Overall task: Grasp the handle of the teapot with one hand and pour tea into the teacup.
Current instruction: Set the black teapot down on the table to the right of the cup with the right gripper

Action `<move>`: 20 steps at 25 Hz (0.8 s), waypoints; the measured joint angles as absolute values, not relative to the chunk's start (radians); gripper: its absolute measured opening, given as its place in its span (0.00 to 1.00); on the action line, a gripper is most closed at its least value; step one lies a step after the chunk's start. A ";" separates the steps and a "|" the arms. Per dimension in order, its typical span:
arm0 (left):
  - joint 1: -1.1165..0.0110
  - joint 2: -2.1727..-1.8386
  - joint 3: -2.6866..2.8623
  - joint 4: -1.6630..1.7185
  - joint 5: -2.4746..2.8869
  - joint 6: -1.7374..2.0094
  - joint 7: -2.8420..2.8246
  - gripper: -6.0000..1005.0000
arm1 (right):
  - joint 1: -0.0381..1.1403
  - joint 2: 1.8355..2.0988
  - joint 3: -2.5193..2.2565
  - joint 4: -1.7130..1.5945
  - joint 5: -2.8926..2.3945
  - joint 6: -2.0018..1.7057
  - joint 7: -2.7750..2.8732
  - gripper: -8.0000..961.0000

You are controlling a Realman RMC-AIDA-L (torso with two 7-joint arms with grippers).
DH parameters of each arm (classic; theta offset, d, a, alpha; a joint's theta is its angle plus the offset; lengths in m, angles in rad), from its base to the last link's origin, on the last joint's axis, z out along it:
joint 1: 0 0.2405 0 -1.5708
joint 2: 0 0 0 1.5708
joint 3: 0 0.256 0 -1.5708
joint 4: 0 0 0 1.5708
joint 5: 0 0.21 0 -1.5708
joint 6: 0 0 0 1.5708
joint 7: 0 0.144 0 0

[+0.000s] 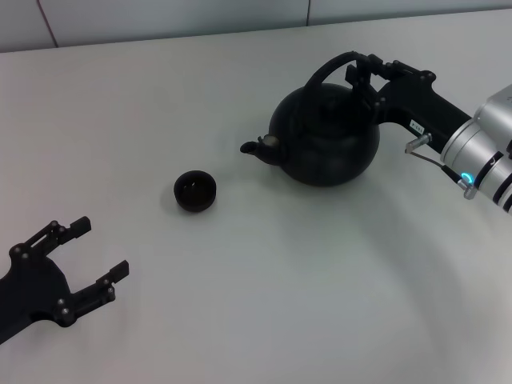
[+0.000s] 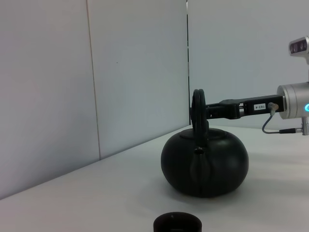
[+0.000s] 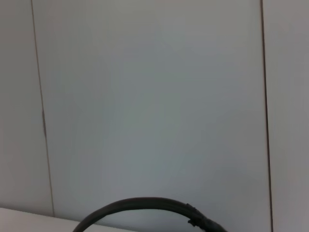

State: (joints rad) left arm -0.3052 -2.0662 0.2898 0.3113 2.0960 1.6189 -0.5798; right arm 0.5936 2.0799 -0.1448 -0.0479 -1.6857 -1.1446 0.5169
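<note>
One teapot (image 1: 324,136), spout toward teacup (image 1: 195,191).

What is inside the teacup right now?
The teacup sits on the table left of the teapot; its interior looks dark, so whether it holds tea cannot be told.

A matt black finish, like cast iron, is shown by the teapot (image 1: 324,136), with only a soft sheen on its rounded body. Its handle (image 1: 330,67) is finished in the same dull black, and the same black is seen on the tip of the spout (image 1: 254,149). The teacup (image 1: 195,190) is dark and slightly glossy at the rim. The table (image 1: 280,288) is covered by a smooth, matt white surface. Matt black is seen on both grippers, brushed silver metal on the right arm (image 1: 480,136).
</note>
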 joint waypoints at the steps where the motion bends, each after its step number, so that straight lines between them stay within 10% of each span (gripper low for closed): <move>1: -0.305 -2.066 0.290 0.311 2.096 1.620 -0.580 0.82 | 0.594 2.080 -0.145 -0.049 -1.686 -1.145 0.517 0.15; 13: -0.307 -2.067 0.290 0.311 2.092 1.620 -0.580 0.82 | 0.580 2.082 -0.153 -0.068 -1.685 -1.171 0.514 0.77; 20: -0.307 -2.068 0.291 0.311 2.087 1.620 -0.580 0.82 | 0.561 2.083 -0.154 -0.069 -1.690 -1.201 0.507 0.79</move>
